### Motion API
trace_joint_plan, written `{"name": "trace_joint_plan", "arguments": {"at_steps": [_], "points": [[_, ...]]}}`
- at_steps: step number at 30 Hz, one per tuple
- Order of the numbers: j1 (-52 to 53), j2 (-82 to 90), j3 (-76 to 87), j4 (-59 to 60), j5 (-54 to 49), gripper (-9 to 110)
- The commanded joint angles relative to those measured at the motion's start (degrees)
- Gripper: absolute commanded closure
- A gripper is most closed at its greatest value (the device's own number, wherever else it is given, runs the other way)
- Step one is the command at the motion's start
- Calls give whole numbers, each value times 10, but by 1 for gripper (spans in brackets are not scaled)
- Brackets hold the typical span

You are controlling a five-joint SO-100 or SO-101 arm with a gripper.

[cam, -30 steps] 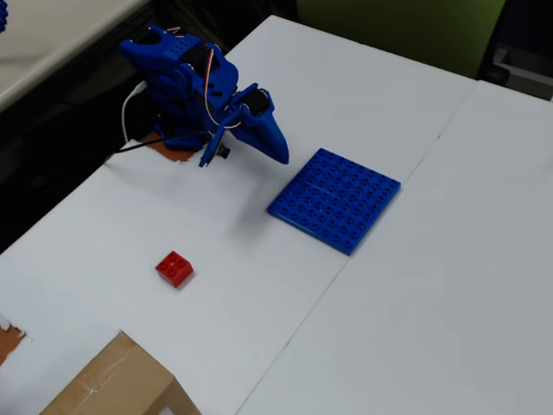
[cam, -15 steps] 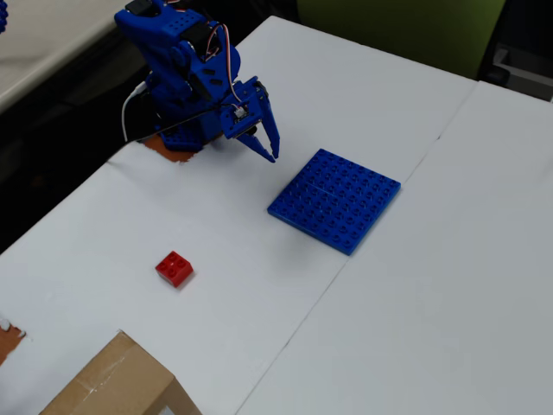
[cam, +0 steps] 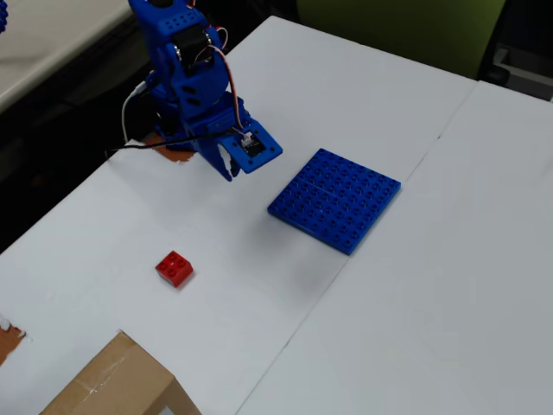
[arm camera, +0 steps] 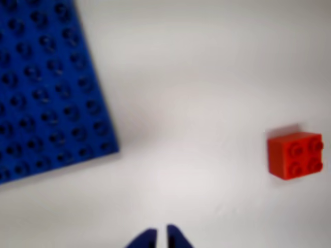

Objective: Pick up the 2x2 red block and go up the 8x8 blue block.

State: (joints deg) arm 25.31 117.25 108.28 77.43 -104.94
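The blue plastic pincer (arm camera: 161,238) is seen at the bottom edge of the wrist view, where only its two dark blue fingertips (arm camera: 143,240) show, drawn nearly together with just a thin slit between them; nothing is held and nothing is touched by them. In the overhead view the pincer (cam: 226,166) is carried above the white bench (cam: 449,285), pointed downward, near the far left part of the scene. The small bright red plastic building brick with four round studs (cam: 174,268) is found lying alone on the bench, well apart from the pincer and nearer the front; in the wrist view it (arm camera: 295,155) sits at the right. The large flat square blue studded baseplate (cam: 334,199) is laid flat on the bench to the right of the pincer, and it (arm camera: 46,88) fills the upper left of the wrist view. A brown cardboard box corner (cam: 117,380) is seen at the near left edge.
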Motion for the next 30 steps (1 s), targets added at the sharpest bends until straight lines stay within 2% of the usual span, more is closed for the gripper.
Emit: {"name": "trace_joint_plan", "arguments": {"at_steps": [1, 10, 14, 30], "points": [[47, -79, -127, 51, -91, 97], [138, -195, -202, 38, -266, 96], [162, -244, -223, 12, -316, 92], [236, -380, -350, -11, -398, 89]]}}
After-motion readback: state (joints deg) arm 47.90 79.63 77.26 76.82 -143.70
